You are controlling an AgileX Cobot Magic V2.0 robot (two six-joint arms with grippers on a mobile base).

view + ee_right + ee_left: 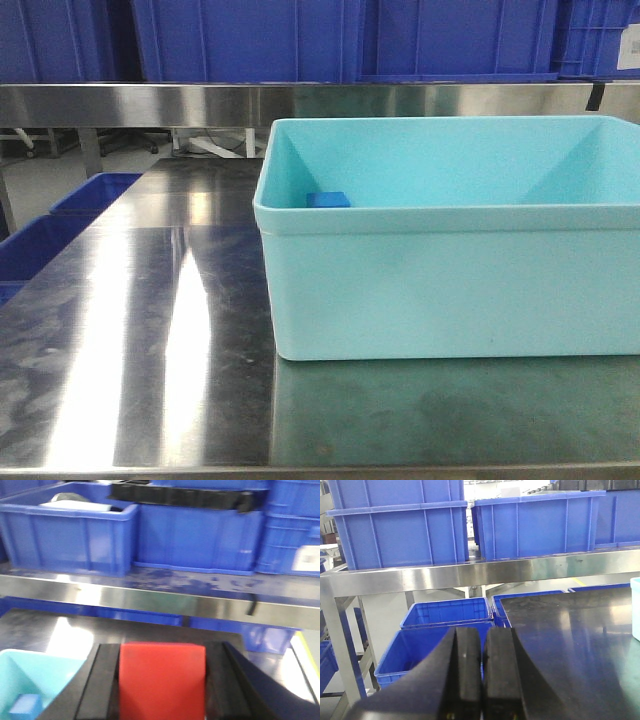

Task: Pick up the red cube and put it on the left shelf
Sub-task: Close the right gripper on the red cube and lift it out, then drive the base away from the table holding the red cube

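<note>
Right gripper pinches the red cube between its black fingers, cube face square to the wrist camera, held up over the steel table and not on any shelf. Left gripper has its pads pressed together with nothing between, out past the table's left edge, above blue floor crates. Table top is stainless, glossy, smudged, with strong light streaks on the left half. Teal bin sits on the right part of the table, near the front edge; a small blue cube lies inside at its far left corner. Left shelf runs across the far side beyond the table, a flat steel rail with a corner post at the left end. Big blue crates stand side by side on it, and one in the right wrist view is open-topped with something pale inside, too blurred to name. Pale floor shows under the rail, more blue crates low on the left.
</note>
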